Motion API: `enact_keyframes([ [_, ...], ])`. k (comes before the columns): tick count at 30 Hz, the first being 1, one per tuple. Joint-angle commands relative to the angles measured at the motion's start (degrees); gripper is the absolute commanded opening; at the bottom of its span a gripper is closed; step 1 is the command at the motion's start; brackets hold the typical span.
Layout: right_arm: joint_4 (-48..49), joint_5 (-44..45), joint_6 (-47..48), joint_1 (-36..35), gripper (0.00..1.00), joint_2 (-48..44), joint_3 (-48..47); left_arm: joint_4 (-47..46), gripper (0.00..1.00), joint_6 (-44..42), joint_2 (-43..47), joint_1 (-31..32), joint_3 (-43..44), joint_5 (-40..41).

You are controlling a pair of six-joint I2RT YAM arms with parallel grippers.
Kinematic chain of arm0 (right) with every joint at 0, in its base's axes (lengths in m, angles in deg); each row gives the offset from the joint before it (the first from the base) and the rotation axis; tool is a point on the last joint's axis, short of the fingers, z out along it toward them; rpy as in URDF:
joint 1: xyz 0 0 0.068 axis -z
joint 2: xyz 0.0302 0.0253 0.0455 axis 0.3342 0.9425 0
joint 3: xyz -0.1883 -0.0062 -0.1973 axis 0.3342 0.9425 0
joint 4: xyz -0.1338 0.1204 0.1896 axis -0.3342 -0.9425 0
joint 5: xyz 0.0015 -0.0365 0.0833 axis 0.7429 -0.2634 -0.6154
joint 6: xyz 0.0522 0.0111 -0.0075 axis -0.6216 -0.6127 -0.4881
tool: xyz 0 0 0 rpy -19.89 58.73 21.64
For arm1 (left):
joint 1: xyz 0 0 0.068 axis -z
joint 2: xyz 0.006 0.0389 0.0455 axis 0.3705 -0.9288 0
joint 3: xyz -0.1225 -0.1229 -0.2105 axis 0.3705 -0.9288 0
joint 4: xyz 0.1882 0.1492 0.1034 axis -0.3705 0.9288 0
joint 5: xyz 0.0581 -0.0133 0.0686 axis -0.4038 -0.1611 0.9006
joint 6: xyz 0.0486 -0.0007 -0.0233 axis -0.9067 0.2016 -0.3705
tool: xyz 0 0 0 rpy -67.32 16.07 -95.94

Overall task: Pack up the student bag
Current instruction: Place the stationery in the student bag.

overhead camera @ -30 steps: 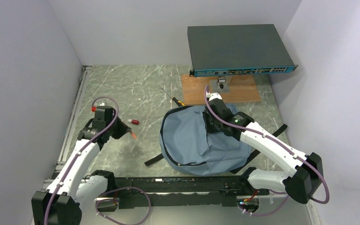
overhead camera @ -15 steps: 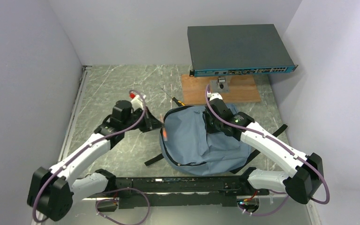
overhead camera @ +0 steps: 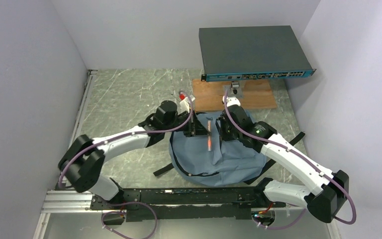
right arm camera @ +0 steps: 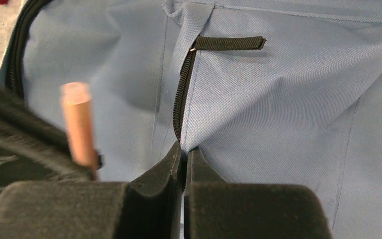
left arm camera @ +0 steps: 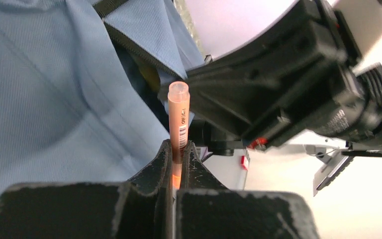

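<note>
Over the bag (overhead camera: 204, 162) on the surface (overhead camera: 129, 94), the left end effector (left arm camera: 177, 149) clamped an orange pen (left arm camera: 179, 114), its long axis running alongside the zip (right arm camera: 179, 99) just ahead, whose edge the right end effector (right arm camera: 184, 154) pinched tight.

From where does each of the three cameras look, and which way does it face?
Top external: above and behind the arms, facing down on the table and the student bag; the left arm and right arm show whole.
Left wrist: on the left arm, facing along the left gripper, shut on an orange pen, toward the bag; the right arm is beyond.
Right wrist: on the right arm, facing along the right gripper, shut on the bag's zipper edge.
Shared: both wrist views show the pen and the bag's blue fabric.
</note>
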Motion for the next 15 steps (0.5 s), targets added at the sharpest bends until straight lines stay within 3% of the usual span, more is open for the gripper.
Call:
enact_keyframes([
  [1,8.02,-1.78,1.39,-0.34,0.00,-3.92,-0.64,-9.67,0.00,6.73,-6.97,0.39,4.19,-5.48],
  [5,10.47,-2.98,1.38,-0.34,0.00,-5.34,0.34,-7.45,0.00,9.14,-14.92,0.37,9.16,-10.43],
  [12,13.59,-7.02,3.09,-0.34,0.00,-5.80,1.32,-16.11,0.00,18.29,-24.31,0.70,12.98,-19.15],
  [15,15.42,-7.77,3.77,-0.33,0.00,-6.47,2.91,-16.93,0.00,21.94,-25.19,0.12,11.28,-17.13],
])
